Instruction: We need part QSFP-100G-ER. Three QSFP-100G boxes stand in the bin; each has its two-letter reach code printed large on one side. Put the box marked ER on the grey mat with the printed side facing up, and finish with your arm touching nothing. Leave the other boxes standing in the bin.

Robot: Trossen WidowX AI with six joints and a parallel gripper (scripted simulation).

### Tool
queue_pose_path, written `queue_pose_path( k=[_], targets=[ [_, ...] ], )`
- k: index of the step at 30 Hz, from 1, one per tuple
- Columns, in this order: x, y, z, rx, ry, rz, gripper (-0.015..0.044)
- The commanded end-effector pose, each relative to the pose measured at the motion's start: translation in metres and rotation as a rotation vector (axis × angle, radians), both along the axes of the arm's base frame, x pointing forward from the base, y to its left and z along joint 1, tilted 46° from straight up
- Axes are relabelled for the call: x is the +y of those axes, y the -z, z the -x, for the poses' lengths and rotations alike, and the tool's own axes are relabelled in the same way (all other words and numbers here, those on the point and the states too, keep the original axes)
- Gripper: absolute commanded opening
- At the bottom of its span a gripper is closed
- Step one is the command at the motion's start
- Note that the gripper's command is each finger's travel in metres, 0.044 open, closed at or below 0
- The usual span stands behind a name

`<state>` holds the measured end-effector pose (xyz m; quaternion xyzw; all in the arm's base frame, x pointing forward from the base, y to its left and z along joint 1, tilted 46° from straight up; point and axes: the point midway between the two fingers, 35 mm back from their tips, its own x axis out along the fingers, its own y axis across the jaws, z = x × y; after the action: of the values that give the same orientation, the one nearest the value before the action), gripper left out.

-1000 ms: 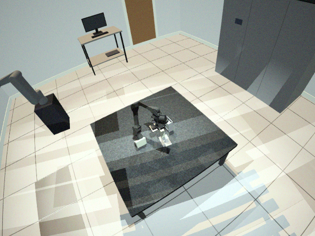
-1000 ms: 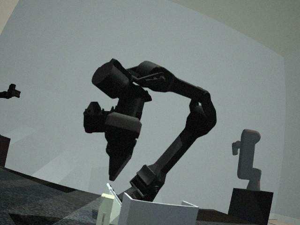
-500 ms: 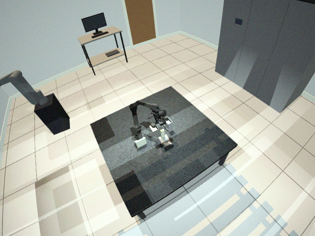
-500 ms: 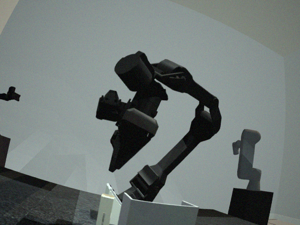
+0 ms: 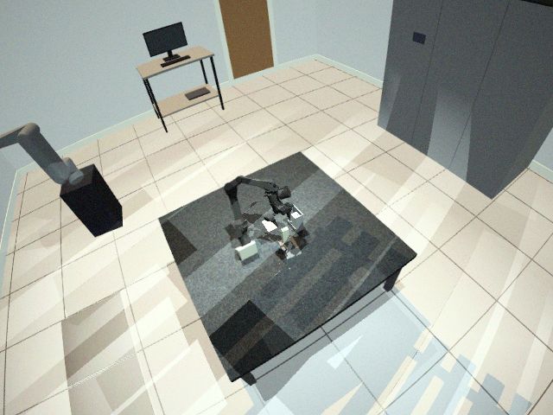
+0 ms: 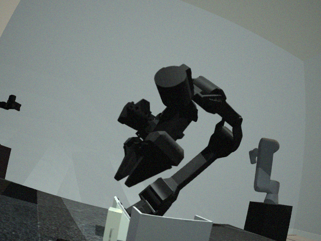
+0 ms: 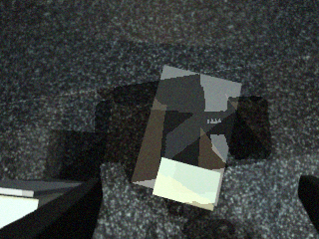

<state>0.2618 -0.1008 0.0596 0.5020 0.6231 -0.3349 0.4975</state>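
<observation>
A: Where is the ER box?
B: Not identifiable; no code is legible. A pale box (image 5: 284, 233) (image 6: 112, 223) (image 7: 186, 183) stands at one end of the grey mat (image 5: 292, 253) (image 7: 180, 90).
A: The gripper (image 5: 280, 218) (image 6: 121, 182) (image 7: 198, 185)?
B: Open, empty, above that box.

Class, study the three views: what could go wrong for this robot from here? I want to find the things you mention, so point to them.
The open gripper (image 6: 121, 182) hangs above the bin (image 6: 169, 228); lowering it could clip a wall.

A pale box (image 6: 112, 223) (image 7: 186, 183) stands upright by the bin; a sideways brush might topple it.

Its code is unreadable here, so the wrong box could be picked.
</observation>
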Motion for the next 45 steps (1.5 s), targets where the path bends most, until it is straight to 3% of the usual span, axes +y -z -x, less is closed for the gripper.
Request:
queue_pose_path(
  k=[1,9,22,45],
  targets=[
    [0.004,-0.001,0.000,-0.009,-0.069,0.090,0.0440],
    [0.006,-0.002,-0.001,-0.020,-0.122,0.168,0.0440],
    [0.017,-0.003,0.000,-0.052,-0.327,0.455,0.0440],
    [0.080,-0.049,0.032,-0.051,-0.331,0.455,0.0440]
  ],
)
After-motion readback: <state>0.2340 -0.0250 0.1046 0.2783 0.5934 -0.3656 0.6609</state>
